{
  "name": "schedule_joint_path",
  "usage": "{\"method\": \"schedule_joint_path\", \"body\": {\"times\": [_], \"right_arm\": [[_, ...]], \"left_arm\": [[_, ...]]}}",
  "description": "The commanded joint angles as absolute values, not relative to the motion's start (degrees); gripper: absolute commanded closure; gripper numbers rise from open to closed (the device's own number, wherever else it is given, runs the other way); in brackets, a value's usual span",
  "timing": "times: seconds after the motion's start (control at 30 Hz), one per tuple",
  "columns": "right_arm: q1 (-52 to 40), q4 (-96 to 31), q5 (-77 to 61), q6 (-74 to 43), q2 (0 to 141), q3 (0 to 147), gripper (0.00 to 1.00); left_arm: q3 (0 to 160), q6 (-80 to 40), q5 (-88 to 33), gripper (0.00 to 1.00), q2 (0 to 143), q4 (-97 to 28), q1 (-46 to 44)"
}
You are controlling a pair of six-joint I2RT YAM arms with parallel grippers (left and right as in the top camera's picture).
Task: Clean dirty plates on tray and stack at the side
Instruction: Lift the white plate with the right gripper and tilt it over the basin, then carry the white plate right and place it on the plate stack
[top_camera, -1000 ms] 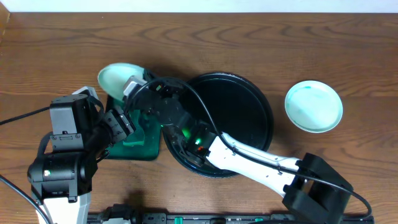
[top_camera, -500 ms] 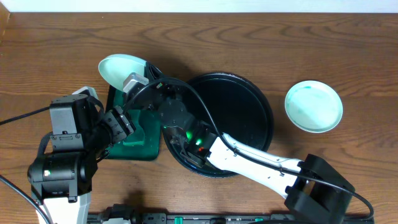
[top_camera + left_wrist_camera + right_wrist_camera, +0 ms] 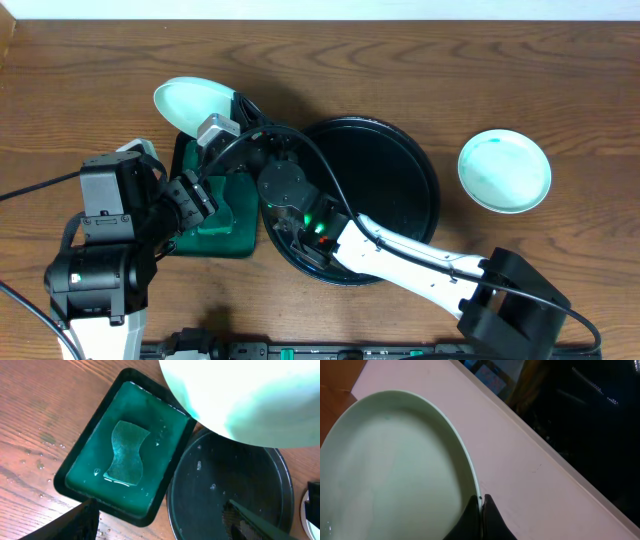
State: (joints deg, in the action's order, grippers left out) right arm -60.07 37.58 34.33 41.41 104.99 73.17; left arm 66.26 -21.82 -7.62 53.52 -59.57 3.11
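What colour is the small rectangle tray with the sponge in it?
The small tray is dark green, seen best in the left wrist view.

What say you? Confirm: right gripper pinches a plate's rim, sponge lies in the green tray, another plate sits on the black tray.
One error: the other plate sits on the table right of the black tray, per the overhead view. The right gripper pinches a plate at the rim; the sponge is in the green tray.

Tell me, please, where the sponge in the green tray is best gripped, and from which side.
Probably at its narrow waist, from straight above. The sponge lies flat in the green tray, whose raised walls block a sideways approach, and its two long edges curve inward at the middle, so the grip spans less width there.
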Motion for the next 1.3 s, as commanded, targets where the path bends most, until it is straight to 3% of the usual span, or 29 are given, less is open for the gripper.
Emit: {"method": "schedule_joint_path", "body": {"times": [0.0, 0.4, 0.53, 0.6, 0.73, 0.83, 0.97, 1.27], "right_arm": [[-60.2, 38.5, 34.7, 43.0, 103.3, 74.1, 0.99], [-58.8, 37.7, 34.7, 39.8, 103.4, 74.1, 0.99], [-54.8, 30.4, 34.7, 20.3, 103.4, 74.1, 0.99], [-51.8, 21.6, 32.6, 2.1, 103.4, 74.1, 0.99], [-45.5, 8.9, 10.1, -18.2, 102.5, 74.1, 0.99], [-40.3, 8.5, -9.3, -22.0, 101.0, 74.1, 0.99], [-31.8, 4.7, -22.7, -24.4, 95.9, 74.1, 0.99], [-7.9, -27.7, -17.8, -24.4, 83.2, 74.1, 0.99]], "left_arm": [[67.4, -21.7, -8.1, 0.21, 53.6, -59.6, 3.3], [67.4, -21.7, -8.1, 0.2, 53.6, -59.6, 3.3], [67.4, -21.7, -8.1, 0.21, 53.6, -59.6, 3.3], [67.4, -21.7, -8.1, 0.21, 53.6, -59.6, 3.3], [67.4, -21.7, -8.1, 0.21, 53.6, -59.6, 3.3], [67.4, -21.7, -8.1, 0.2, 53.6, -59.6, 3.3], [67.4, -21.7, -8.1, 0.21, 53.6, -59.6, 3.3], [67.4, -21.7, -8.1, 0.21, 53.6, -59.6, 3.3]]}}
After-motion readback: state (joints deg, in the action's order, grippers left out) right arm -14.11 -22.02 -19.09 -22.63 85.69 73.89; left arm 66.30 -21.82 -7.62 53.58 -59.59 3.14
